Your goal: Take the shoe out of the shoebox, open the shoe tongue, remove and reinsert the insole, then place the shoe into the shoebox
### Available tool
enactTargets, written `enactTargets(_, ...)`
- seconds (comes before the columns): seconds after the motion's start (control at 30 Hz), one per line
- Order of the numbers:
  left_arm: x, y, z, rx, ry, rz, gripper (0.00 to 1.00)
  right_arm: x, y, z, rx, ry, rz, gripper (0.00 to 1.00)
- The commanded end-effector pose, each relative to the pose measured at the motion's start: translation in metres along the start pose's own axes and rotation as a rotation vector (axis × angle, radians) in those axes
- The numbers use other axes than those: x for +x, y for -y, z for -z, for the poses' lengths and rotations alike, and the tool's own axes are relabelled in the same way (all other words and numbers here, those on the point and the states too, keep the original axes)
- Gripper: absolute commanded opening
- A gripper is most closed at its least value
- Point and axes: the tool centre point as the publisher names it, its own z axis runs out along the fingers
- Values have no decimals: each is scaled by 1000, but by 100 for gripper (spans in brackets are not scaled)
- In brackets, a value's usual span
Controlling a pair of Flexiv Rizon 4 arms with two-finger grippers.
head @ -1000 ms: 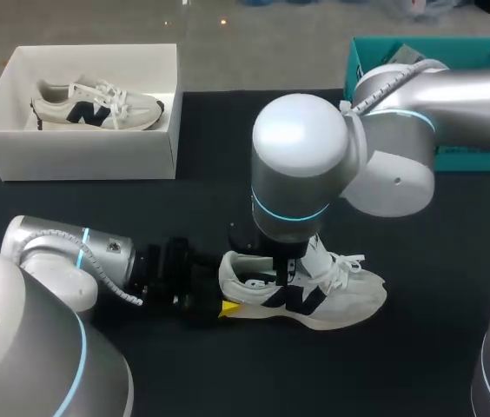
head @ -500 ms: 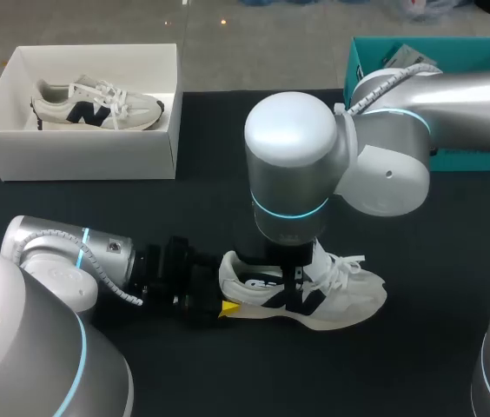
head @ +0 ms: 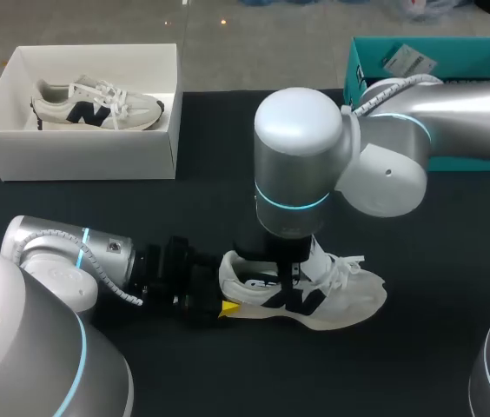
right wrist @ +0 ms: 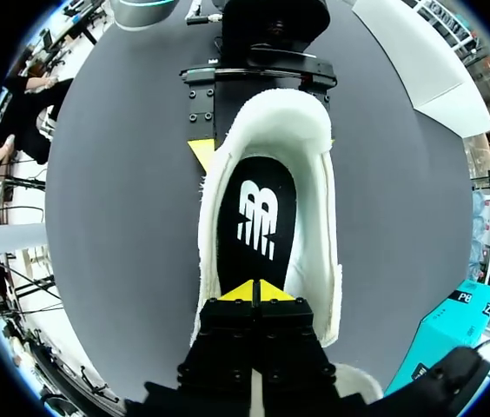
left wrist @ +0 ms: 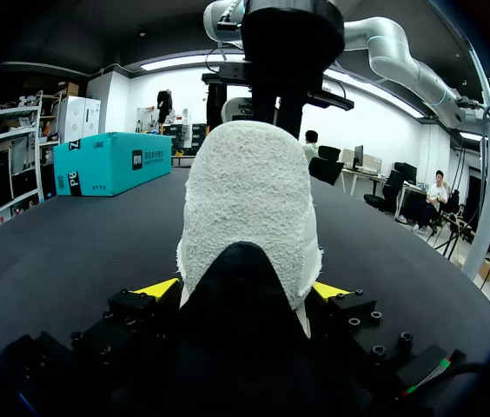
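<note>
— Where's the shoe?
— Upright on the tabletop, well apart from the white box, toe toward my right. The left claw pinches the heel from both sides, a yellow tip on each flank, so the shoe is braced
— And the right claw?
— It hangs straight over the opening, tips pressed together with nothing between them, pointing down at the insole near its middle. I can't tell whether they touch it
— So the step is getting the insole out?
— That's my reading: it lies flat inside, and the tongue stands up out of the way
— How would you do it well?
— Tips pressed together can't grab a flat sheet. I'd part them a little, work one under an edge of the insole (the heel end looks freest, since the opening is widest there) and nip that edge before pulling
— Pull which way?
— Up and back toward the heel, slowly, so the front slides out from under the laces instead of folding. The left claw has to grip firmly, because if the heel slips, the whole shoe is likely to rise with the insole
— Risks?
— Catching the shoe's inner wall rather than the insole, or snagging a lace on the way up
</note>
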Motion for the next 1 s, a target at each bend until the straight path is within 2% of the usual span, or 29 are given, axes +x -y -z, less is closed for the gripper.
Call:
enactTargets(0.03,1,-2,1,-1,1,1,0,-7,-7,-15,8,-30,10,0)
enactTargets(0.4,1,-2,1,-1,1,1,0,8,6,-33,24,-85,-17,0)
enactTargets(0.6,1,-2,1,-1,1,1,0,2,7,-35,-46,-16,-124,0)
enactTargets(0.8,1,-2,1,-1,1,1,0,0,4,-34,-55,19,-151,0)
enactTargets(0.83,1,-2,1,-1,1,1,0,0,4,-34,-51,28,-158,10)
enactTargets(0.87,1,-2,1,-1,1,1,0,0,4,-34,-52,32,-160,25)
enactTargets(1.0,1,-2,1,-1,1,1,0,-1,3,-35,-61,61,-184,30)
